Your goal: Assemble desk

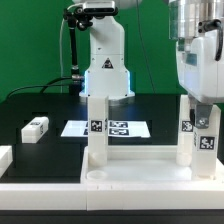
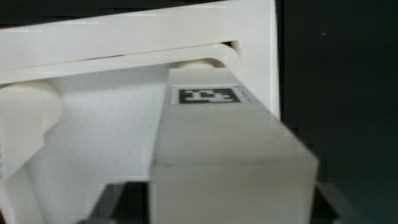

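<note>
The white desk tabletop (image 1: 120, 178) lies flat at the front with legs standing upright on it. One leg (image 1: 97, 130) stands on the exterior view's left and another (image 1: 186, 135) on its right. A third tagged leg (image 1: 207, 140) stands beside that one, under my gripper (image 1: 203, 108). In the wrist view this leg (image 2: 214, 130) runs from between my gripper (image 2: 222, 205) down to the tabletop (image 2: 107, 110). The jaws are opening around the leg. A loose leg (image 1: 35, 128) lies on the black table.
The marker board (image 1: 130, 128) lies flat on the table behind the tabletop. The robot's white base (image 1: 105, 70) stands at the back centre. A low white rail (image 1: 5, 158) sits at the exterior view's left edge.
</note>
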Motion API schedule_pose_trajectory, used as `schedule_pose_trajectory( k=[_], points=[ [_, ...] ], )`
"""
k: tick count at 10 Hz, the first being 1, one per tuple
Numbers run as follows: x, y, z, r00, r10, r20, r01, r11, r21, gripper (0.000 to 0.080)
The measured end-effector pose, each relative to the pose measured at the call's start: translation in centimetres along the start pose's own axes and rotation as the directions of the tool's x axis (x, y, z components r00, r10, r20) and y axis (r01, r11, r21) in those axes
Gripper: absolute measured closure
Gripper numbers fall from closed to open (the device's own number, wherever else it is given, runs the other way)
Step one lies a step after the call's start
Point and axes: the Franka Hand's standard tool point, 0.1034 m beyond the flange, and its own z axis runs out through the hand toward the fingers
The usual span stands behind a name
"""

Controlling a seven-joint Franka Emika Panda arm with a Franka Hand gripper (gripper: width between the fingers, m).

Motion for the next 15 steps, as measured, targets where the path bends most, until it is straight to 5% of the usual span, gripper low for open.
schedule_pose_trajectory(
  k=[1, 2, 4, 11, 13, 15],
  points=[
    [0.0, 0.0, 0.0, 1.0, -0.022, -0.001, 0.022, 1.0, 0.0, 0.0396],
    [-0.2, 0.1, 0.0, 0.995, -0.098, -0.006, 0.098, 0.995, -0.008, 0.024],
    [-1.3, 0.3, -0.2, 0.911, -0.412, -0.006, 0.412, 0.911, -0.024, 0.0168],
    [-1.8, 0.2, -0.3, 0.578, -0.816, -0.004, 0.816, 0.578, -0.023, 0.0151],
    [-1.0, -0.9, -1.2, 0.54, -0.838, -0.081, 0.841, 0.534, 0.084, 0.0151],
    [-0.1, -0.8, -1.3, 0.464, -0.881, -0.091, 0.884, 0.454, 0.112, 0.0151]
  ],
)
